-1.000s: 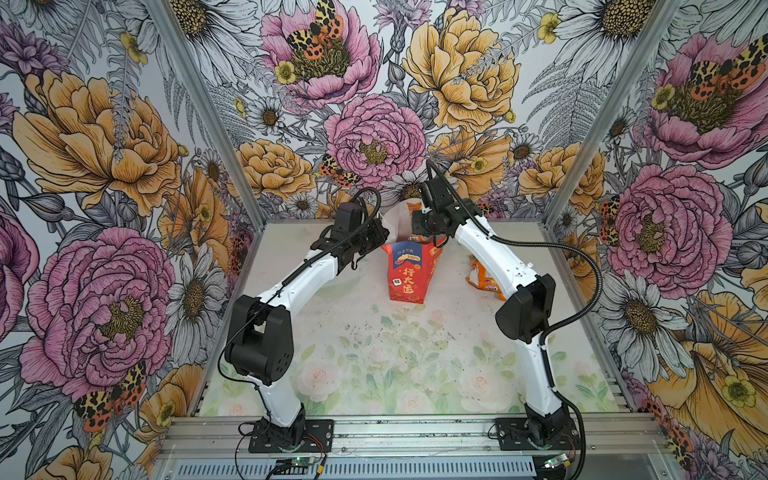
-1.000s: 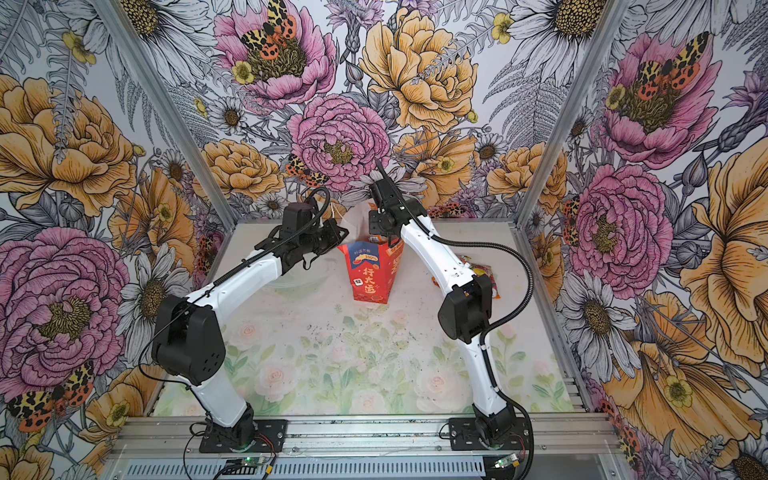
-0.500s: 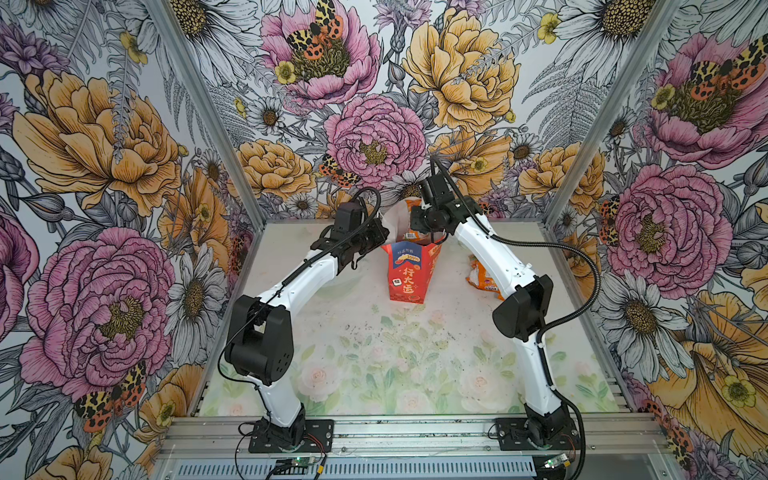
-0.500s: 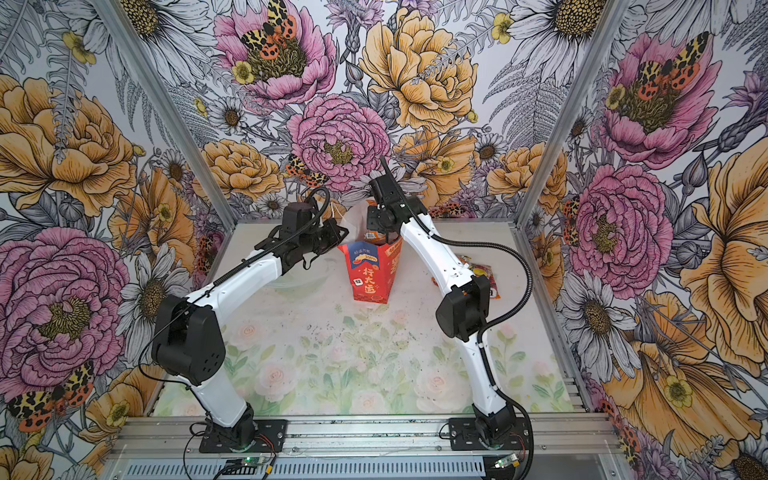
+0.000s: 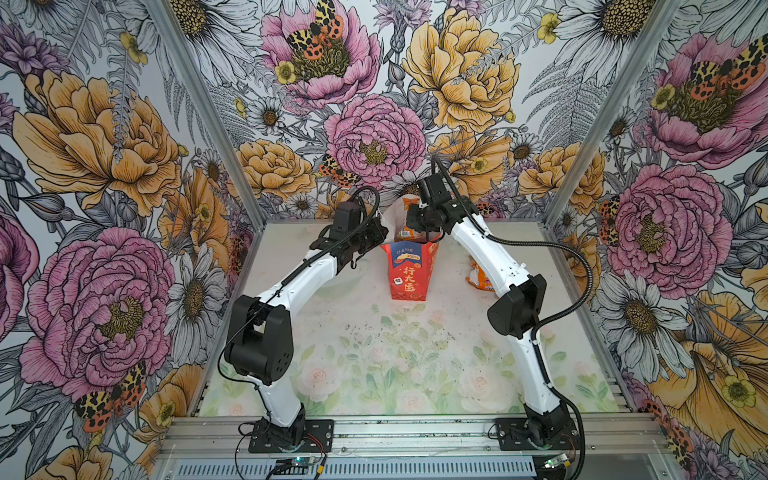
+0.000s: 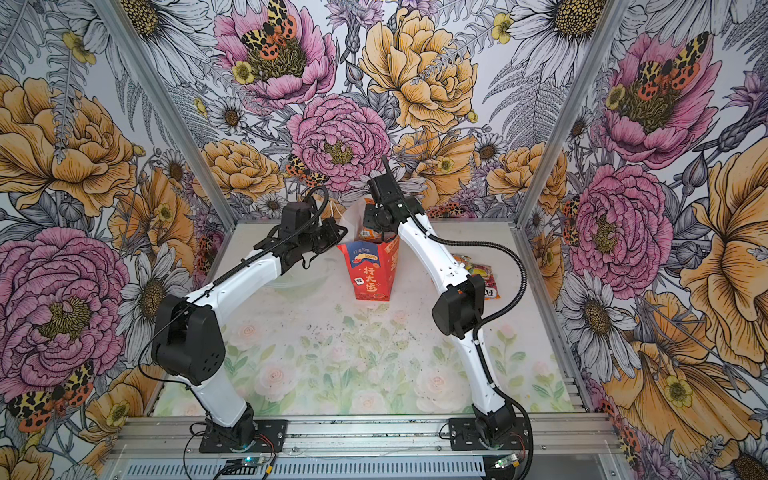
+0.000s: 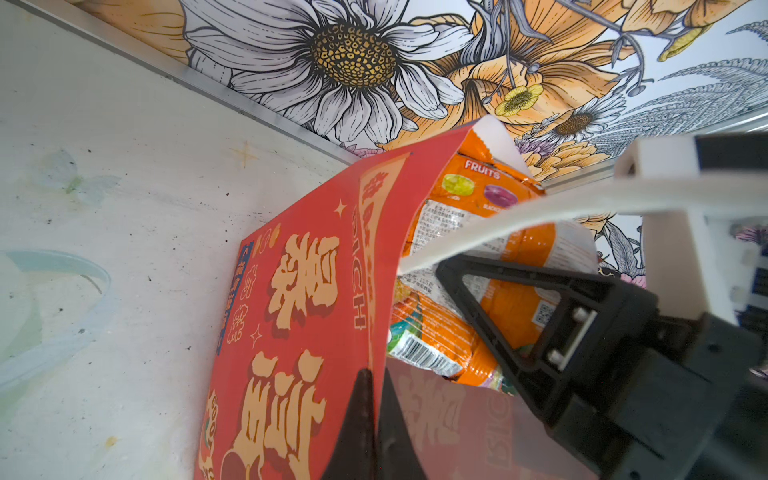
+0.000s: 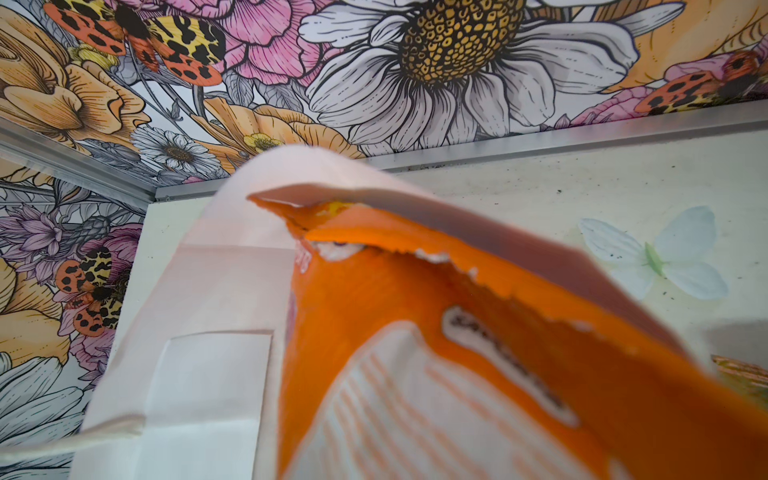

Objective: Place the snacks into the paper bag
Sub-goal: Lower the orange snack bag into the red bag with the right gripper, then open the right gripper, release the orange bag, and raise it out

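The red paper bag (image 5: 409, 272) (image 6: 371, 274) stands upright at the back middle of the table. My left gripper (image 5: 381, 235) (image 7: 376, 399) is shut on the rim of its left wall. In the left wrist view an orange snack packet (image 7: 478, 199) marked "FRUITS" stands in the bag's mouth, with another orange packet (image 7: 436, 345) below it. My right gripper (image 5: 409, 226) is over the mouth, shut on the upper orange packet (image 8: 415, 353), which hides its fingers in the right wrist view. More snacks (image 5: 478, 276) (image 6: 478, 268) lie on the table to the right, partly behind the right arm.
A white cord handle (image 7: 540, 212) of the bag runs across the mouth next to the right gripper. The flowered back wall (image 5: 374, 137) rises close behind the bag, and side walls close in both sides. Dark specks dot the table (image 5: 395, 332) in front.
The right arm has shifted slightly left, still with the orange packet at the bag's mouth. The left gripper and the bag have stayed where they were.
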